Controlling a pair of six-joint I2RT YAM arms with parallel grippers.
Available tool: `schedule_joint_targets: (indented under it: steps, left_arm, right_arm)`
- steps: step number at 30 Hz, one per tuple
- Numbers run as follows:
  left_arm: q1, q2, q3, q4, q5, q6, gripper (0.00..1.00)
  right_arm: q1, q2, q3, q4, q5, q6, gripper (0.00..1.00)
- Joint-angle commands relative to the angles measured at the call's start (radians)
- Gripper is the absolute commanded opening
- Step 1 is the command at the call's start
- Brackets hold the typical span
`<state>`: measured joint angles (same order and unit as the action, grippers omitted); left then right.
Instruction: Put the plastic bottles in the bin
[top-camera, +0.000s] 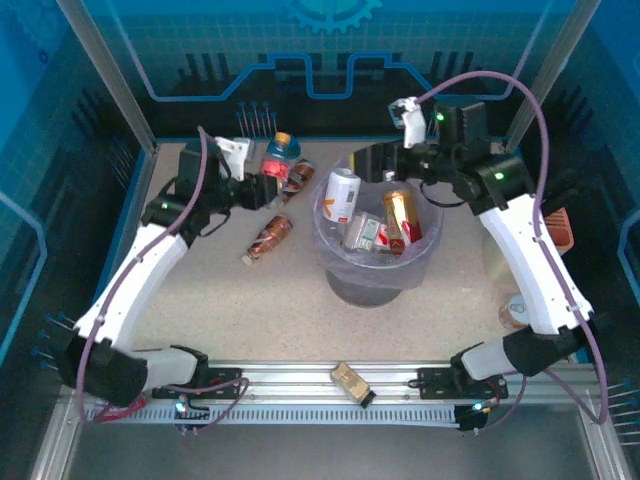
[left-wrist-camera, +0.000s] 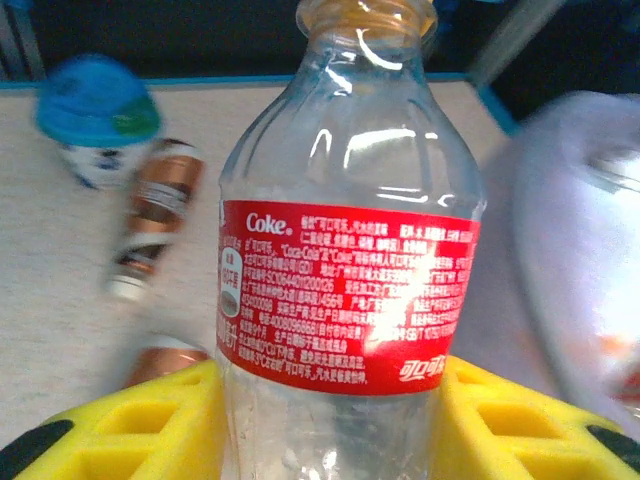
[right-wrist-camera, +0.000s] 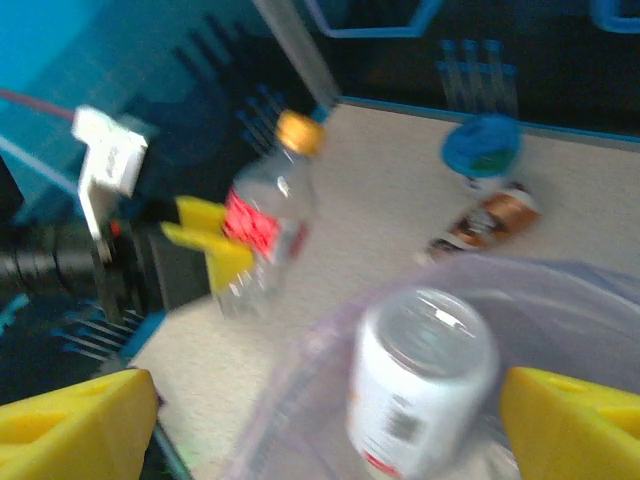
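— Left side, status?
— My left gripper (left-wrist-camera: 330, 385) is clamped on a clear plastic bottle with a red label (left-wrist-camera: 345, 300) and an orange cap. It sits left of the round grey bin with lavender bag liner (top-camera: 365, 288), outside it.
— Bin contents?
— A white can leans at the far-left rim. A gold-and-red can (top-camera: 402, 218) is on the right, and a red-and-white bottle (top-camera: 365, 235) lies between them.
— Right side?
— My right gripper (right-wrist-camera: 325, 385) hangs over the bin, fingers wide apart, gripping nothing. The white can is below, between them.
— Outside the bin?
— A brown-copper bottle (top-camera: 270, 238) lies on the speckled table (top-camera: 200, 290), left of the bin.
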<state>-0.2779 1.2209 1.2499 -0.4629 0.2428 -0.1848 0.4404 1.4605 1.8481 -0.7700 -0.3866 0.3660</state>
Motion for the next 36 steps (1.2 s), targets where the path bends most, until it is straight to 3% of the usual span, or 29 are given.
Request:
schedule_joint_targets:
  steps: [1,6,11,17,25,34,36]
  left_arm:
    - [-0.053,-0.096,-0.104,0.127,0.042,-0.113,0.40]
    - [-0.119,-0.186,-0.191,0.210,0.055,-0.158,0.37]
    - [-0.125,-0.218,-0.179,0.186,0.045,-0.131,0.37]
    - [-0.126,-0.213,-0.175,0.205,0.059,-0.129,0.36]
    - [-0.127,-0.217,-0.187,0.230,0.072,-0.146,0.35]
    - [-0.128,-0.242,-0.204,0.234,0.066,-0.158,0.38]
    - [-0.127,-0.239,-0.192,0.229,0.065,-0.157,0.44]
  right_arm:
    - [0.084,0.093,0.083,0.154,-0.084,0.070,0.90]
    - [0.166,0.265,0.265,0.072,-0.092,0.080,0.97]
    - [0.176,0.357,0.334,0.001,-0.062,0.093,0.98]
    - [0.194,0.374,0.301,0.047,-0.109,0.115,0.82]
    - [0.197,0.361,0.235,0.123,-0.121,0.128,0.46]
    - [0.189,0.363,0.226,0.197,-0.145,0.138,0.21]
    - [0.186,0.353,0.222,0.211,-0.149,0.137,0.20]
